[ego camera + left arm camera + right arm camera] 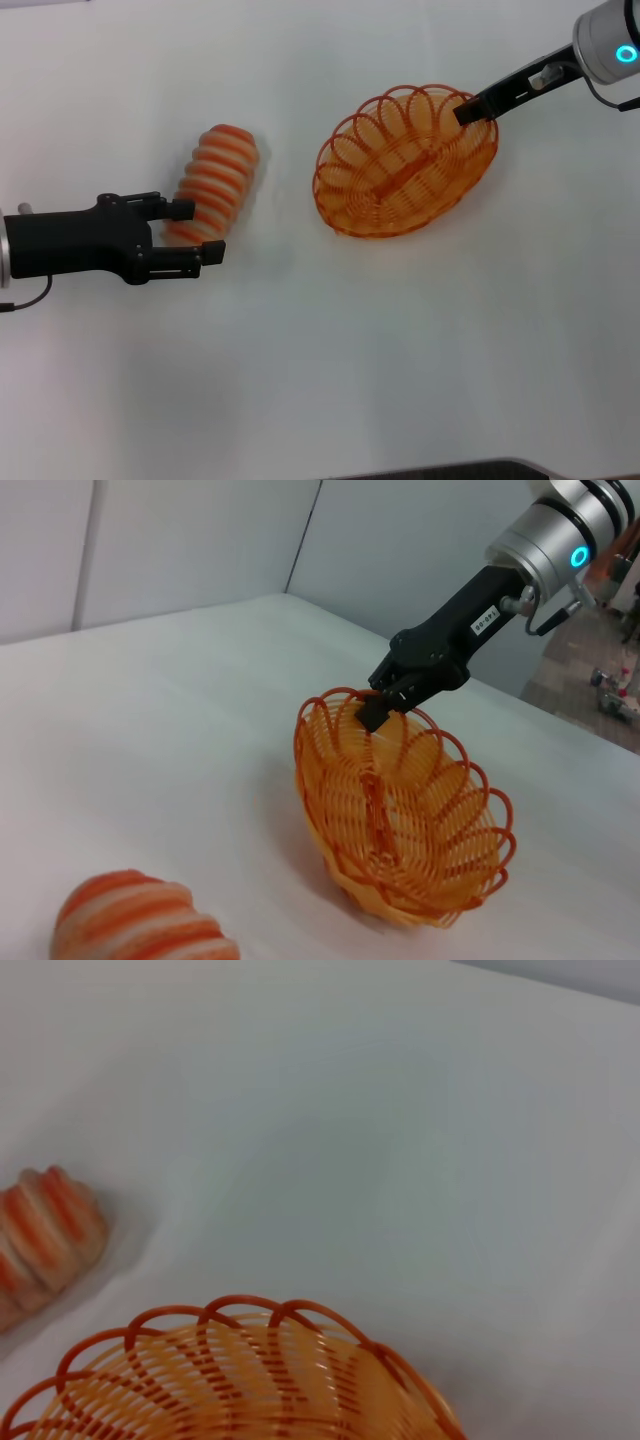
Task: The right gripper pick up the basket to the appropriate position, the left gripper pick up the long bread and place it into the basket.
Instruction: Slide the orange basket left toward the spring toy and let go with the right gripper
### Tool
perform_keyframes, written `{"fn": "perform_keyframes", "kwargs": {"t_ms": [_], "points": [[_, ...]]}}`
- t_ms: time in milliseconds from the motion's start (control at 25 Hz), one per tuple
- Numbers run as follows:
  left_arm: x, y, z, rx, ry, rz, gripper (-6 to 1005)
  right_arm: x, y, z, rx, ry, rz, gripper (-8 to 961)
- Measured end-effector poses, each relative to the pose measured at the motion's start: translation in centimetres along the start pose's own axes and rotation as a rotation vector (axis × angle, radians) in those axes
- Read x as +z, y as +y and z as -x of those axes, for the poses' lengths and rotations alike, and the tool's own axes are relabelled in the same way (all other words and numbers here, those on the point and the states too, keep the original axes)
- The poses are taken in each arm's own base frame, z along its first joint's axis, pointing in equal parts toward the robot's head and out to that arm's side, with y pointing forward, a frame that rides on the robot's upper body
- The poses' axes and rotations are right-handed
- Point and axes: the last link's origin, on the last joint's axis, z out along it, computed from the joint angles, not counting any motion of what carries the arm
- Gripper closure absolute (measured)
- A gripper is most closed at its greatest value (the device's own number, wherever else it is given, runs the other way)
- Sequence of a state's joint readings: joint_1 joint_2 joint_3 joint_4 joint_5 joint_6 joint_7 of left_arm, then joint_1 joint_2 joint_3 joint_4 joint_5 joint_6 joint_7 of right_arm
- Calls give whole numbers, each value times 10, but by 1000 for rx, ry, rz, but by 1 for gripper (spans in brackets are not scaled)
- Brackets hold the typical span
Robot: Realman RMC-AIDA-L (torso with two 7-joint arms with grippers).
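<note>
Bread, one long bread, lies on the white table to the left of the one basket, its near end between the spread fingers of the left gripper, which has not closed on it. It looks light, soft and ribbed, so a gentle grasp across its width should serve best. The right gripper is clamped on the basket's far looped rim, tilting the stiff, light woven frame.
</note>
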State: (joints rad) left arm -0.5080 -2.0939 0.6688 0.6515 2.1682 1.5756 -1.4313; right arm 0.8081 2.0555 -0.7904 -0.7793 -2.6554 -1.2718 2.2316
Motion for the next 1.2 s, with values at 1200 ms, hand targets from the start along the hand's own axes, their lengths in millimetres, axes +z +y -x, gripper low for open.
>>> {"fn": "perform_keyframes", "kwargs": {"t_ms": [1200], "points": [[-3,-15,-12,62,6,-133,187,13,22,-4,347,-64,156,860]]}}
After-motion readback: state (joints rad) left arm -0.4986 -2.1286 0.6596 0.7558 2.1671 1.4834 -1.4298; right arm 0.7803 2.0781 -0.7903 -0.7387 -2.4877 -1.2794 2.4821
